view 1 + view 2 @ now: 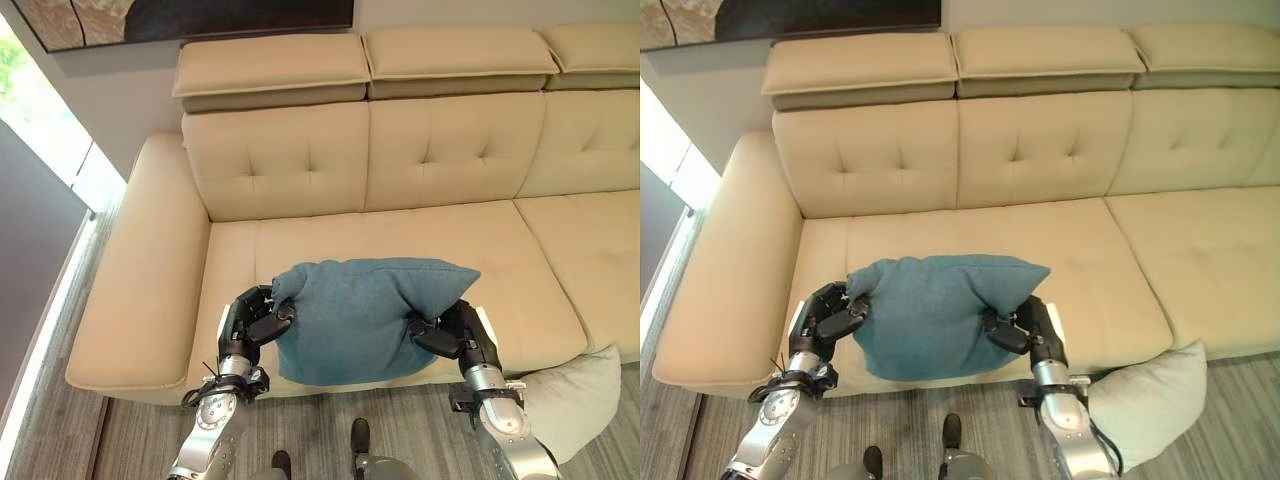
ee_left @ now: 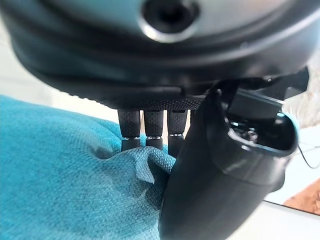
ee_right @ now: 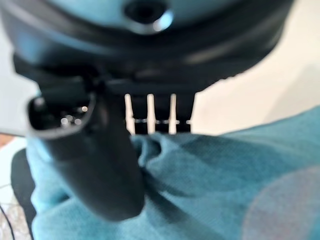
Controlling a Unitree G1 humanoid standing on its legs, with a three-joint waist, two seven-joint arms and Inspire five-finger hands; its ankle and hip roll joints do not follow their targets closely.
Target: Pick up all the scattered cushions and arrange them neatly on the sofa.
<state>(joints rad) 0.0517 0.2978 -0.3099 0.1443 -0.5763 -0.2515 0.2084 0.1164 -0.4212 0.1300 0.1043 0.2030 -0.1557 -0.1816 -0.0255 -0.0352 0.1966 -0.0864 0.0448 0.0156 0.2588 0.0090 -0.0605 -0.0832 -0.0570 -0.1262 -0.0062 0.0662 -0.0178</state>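
The sofa (image 1: 440, 240) runs out of frame at the right edge, its third seat cut short. A pale cushion (image 1: 1145, 400) on the floor leans against the sofa front, its lower corner hidden behind the right arm. The teal cushion (image 1: 365, 315) hides the fingertips of the left robot hand (image 1: 250, 320) and right robot hand (image 1: 455, 330). A framed picture (image 1: 190, 18) is clipped at top.

Teal cushion (image 1: 360, 315) looked coarse woven cloth, matt; sofa (image 1: 450, 150) smooth tufted leather-like; floor (image 1: 140, 435) wood-grain.
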